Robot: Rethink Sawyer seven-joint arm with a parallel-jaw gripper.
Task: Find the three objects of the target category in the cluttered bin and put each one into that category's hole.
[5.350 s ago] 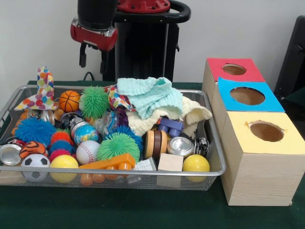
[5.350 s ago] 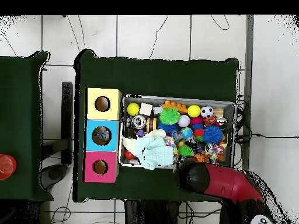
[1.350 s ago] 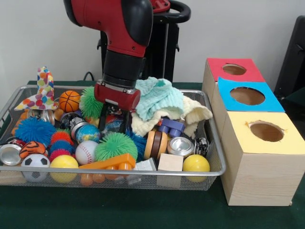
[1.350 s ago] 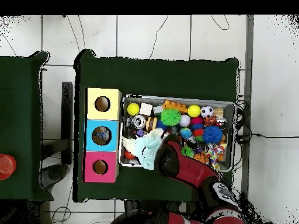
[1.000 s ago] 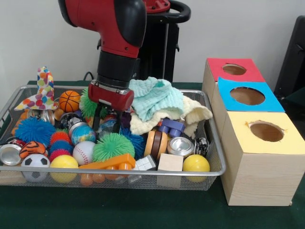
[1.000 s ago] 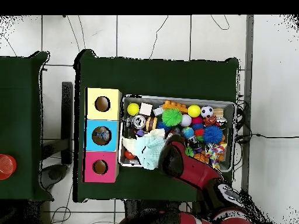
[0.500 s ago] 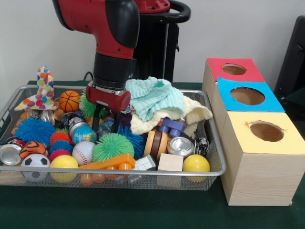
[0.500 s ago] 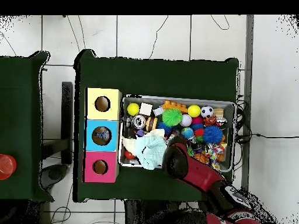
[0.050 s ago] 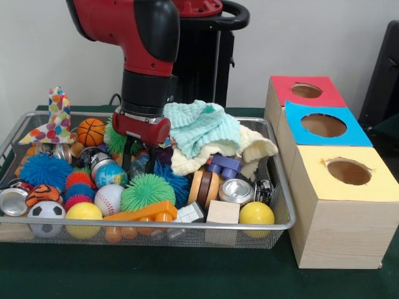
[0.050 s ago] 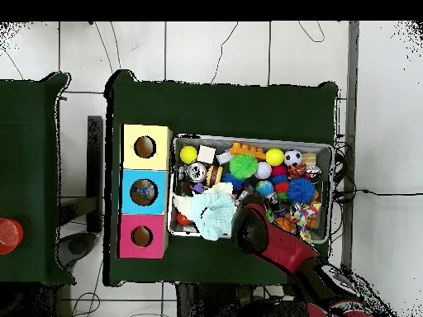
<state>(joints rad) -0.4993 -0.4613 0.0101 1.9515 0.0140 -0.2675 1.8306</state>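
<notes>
I have the end effector (image 9: 138, 163) down in the wire bin (image 9: 282, 205), its two dark fingers spread apart and gripping nothing that I can see, just beside the globe ball (image 9: 112, 174) and the teal cloth (image 9: 202, 126). The target category is unclear; balls crowd the bin's left side. I'd descend straight, closing on one object without snagging the cloth.

A wire bin (image 10: 324, 149) crammed with toys sits on the green tabletop (image 10: 223, 103). Touching the bin's left side stand three boxes: yellow (image 10: 145, 147), blue (image 10: 143, 191), pink (image 10: 141, 236). The red arm (image 10: 285, 248) overlaps the bin's lower edge beside a mint cloth (image 10: 211, 210).
</notes>
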